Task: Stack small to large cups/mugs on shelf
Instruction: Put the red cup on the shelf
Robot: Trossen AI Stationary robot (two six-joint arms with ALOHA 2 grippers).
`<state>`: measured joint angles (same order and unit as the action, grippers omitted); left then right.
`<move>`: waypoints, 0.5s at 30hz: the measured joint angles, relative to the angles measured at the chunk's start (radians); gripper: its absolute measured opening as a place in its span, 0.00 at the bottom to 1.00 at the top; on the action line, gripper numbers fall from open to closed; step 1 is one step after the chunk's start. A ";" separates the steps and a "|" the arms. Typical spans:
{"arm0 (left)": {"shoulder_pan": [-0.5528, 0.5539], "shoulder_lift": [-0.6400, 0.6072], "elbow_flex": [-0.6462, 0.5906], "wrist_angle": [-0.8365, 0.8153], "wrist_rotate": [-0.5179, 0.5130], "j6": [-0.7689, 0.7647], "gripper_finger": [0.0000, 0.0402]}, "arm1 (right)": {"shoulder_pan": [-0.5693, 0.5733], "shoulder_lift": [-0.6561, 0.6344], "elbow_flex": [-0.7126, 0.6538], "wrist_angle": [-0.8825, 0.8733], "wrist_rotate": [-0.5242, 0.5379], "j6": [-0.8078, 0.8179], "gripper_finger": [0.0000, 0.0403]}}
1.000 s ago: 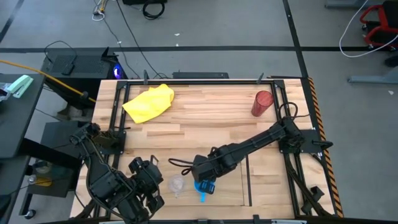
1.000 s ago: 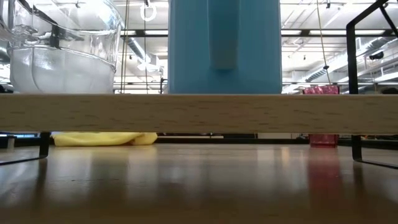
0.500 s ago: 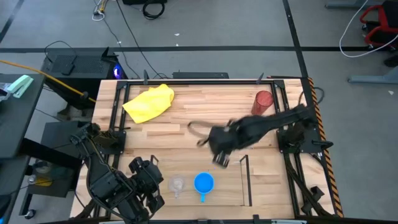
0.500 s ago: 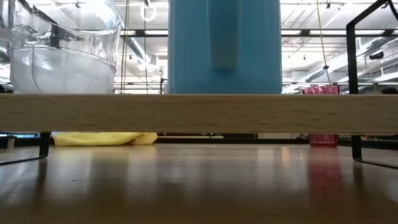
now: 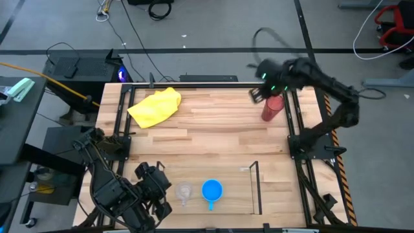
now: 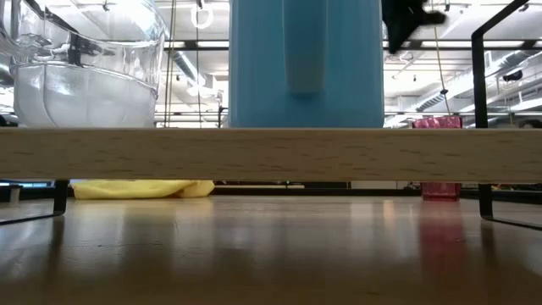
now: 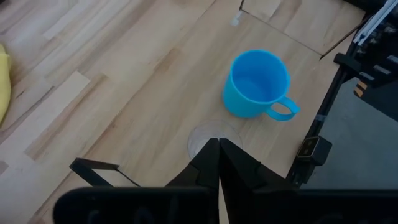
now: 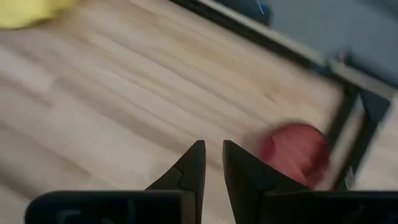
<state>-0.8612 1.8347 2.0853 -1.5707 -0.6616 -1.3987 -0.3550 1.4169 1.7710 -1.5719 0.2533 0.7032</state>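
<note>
The blue mug (image 5: 211,191) stands upright on the shelf's wood plank (image 6: 271,152), its handle toward the near edge. The tiny clear cup (image 5: 184,191) stands just left of it on the same plank. Both show in the left wrist view: the mug (image 7: 258,84) and the cup (image 7: 208,134). The dark red tumbler (image 5: 272,107) stands upright on the table at the far right. My right gripper (image 5: 257,95) hovers just left of it and above it, open by a narrow gap and empty; the right wrist view shows the tumbler (image 8: 295,152) beyond it. My left gripper (image 7: 219,149) is shut and empty at the near left.
A yellow cloth (image 5: 155,107) lies at the far left of the table. The shelf's thin dark uprights (image 5: 255,184) stand at the near middle. Black frame rails (image 5: 291,123) run along the table's right side, close to the tumbler.
My right gripper has left the blue mug, which stays upright on the shelf. It has risen and swung fast from the near middle toward the table's far right corner, ending beside the red tumbler.
</note>
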 joint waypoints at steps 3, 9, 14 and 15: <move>0.000 0.000 0.000 0.000 -0.009 0.000 0.05 | -0.201 -0.069 -0.140 0.000 -0.138 -0.045 0.16; 0.000 0.000 0.000 -0.001 -0.013 0.019 0.07 | -0.403 -0.165 -0.396 0.001 -0.182 -0.099 0.16; 0.004 0.000 0.000 0.000 -0.035 0.034 0.05 | -0.454 -0.214 -0.529 0.000 -0.126 -0.112 0.16; 0.007 0.000 0.000 0.000 -0.036 0.034 0.05 | -0.462 -0.217 -0.550 -0.001 -0.126 -0.117 0.16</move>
<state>-0.8544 1.8347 2.0853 -1.5711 -0.6971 -1.3647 -0.8175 1.1996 1.2207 -1.5726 0.1272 0.5859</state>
